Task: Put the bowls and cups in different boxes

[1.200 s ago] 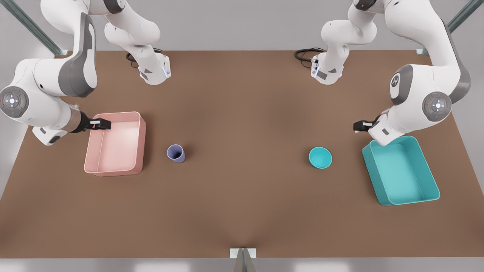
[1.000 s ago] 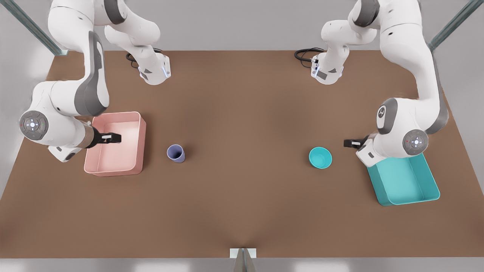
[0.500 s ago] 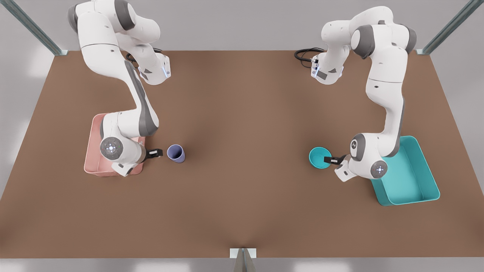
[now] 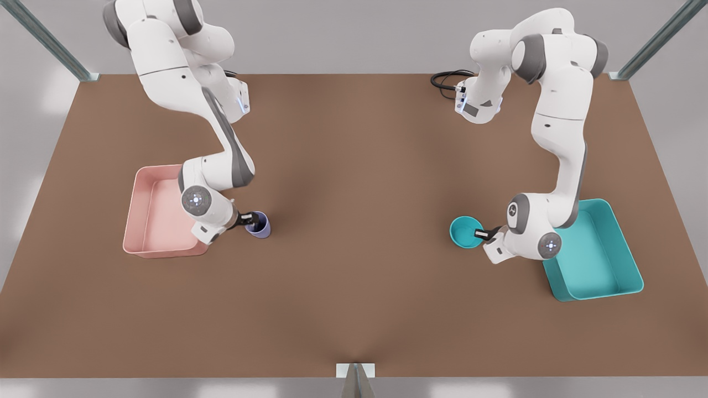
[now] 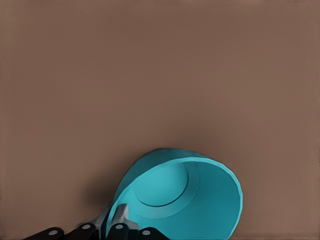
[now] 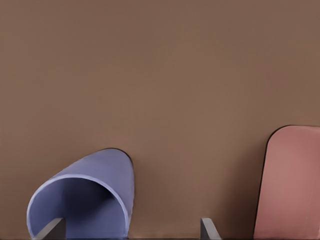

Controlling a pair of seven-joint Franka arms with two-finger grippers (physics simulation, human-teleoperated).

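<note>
The left pincer (image 4: 480, 234), on the front view's right, is pinching the teal bowl's (image 4: 464, 231) rim beside the teal box (image 4: 624, 240); its wrist view is showing the fingers (image 5: 121, 220) pressed on that rim. The right pincer (image 4: 253, 219) is sitting spread at the lavender cup (image 4: 260, 225) near the pink box (image 4: 145, 194), one finger (image 6: 50, 230) inside the cup (image 6: 87, 197), the other (image 6: 210, 230) over the bare worktop (image 4: 354, 287).
</note>
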